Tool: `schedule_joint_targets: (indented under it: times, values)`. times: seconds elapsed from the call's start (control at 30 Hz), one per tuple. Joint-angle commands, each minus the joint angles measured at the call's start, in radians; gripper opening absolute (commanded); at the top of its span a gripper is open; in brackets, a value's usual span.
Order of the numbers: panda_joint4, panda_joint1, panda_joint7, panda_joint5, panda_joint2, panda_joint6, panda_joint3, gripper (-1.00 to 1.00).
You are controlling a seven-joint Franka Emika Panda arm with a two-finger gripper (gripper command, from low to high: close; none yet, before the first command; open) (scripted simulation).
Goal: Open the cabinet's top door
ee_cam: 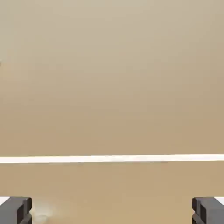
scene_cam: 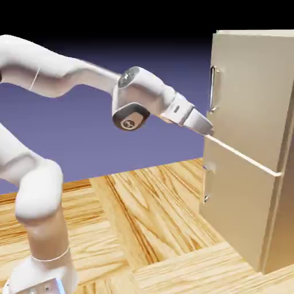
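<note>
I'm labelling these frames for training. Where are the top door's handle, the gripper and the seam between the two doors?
top door's handle (scene_cam: 213, 89): exterior view, mid-bar.
gripper (scene_cam: 208, 130): exterior view, at its fingertips.
seam between the two doors (ee_cam: 112, 159): hand view, middle of the pale line.

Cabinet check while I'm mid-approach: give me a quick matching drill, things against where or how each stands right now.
Things:
1. gripper
2. top door
3. top door's handle
4. lower door

States:
A. shut, below the pale seam
B. open, tips at the seam between the doors
C. upright silver bar above the gripper
D. shut, upper panel

Pairs: 1-B, 2-D, 3-C, 4-A
</note>
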Motion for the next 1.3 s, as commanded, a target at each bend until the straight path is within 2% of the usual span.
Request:
schedule_joint_targets:
  times: [0.0,1.27]
  values:
    - [0.008,-0.014,-0.033,0.044,-0.004,-0.002,0.015,0.0]
    - [0.321,-0.542,-1.301,1.696,-0.137,-0.061,0.567,0.0]
